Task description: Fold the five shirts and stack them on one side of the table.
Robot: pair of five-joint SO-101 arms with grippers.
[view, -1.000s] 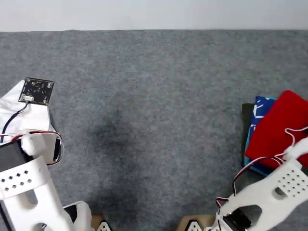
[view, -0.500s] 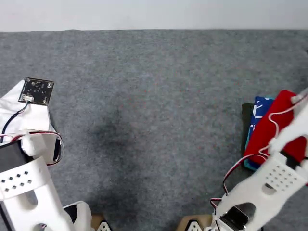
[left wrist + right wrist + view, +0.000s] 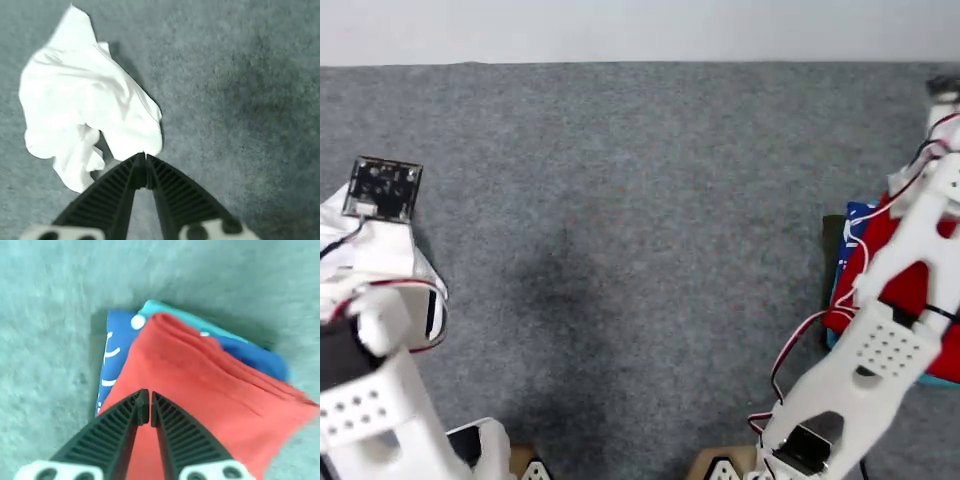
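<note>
A crumpled white shirt (image 3: 85, 110) is lying at 9 o'clock on the grey table (image 3: 640, 200), and the folded stack is sitting at 3 o'clock.

The left gripper (image 3: 145, 165) is hovering just beside the white shirt's near edge with its jaws pressed together and empty. The right gripper (image 3: 149, 407) is hanging over the red shirt (image 3: 210, 405), jaws likewise closed on nothing. The white cloth is looking light, limp and likely to sag, so pinching a raised fold or a hem corner is probably going to work better than pinching the flat middle. The left wrist view is showing the whole rumpled outline, which the high view is cutting off at its edge. The right wrist view is revealing the blue shirt (image 3: 112, 360) and the teal shirt (image 3: 165, 307) under the red one, while from above the right arm (image 3: 880, 350) is covering much of that stack.
</note>
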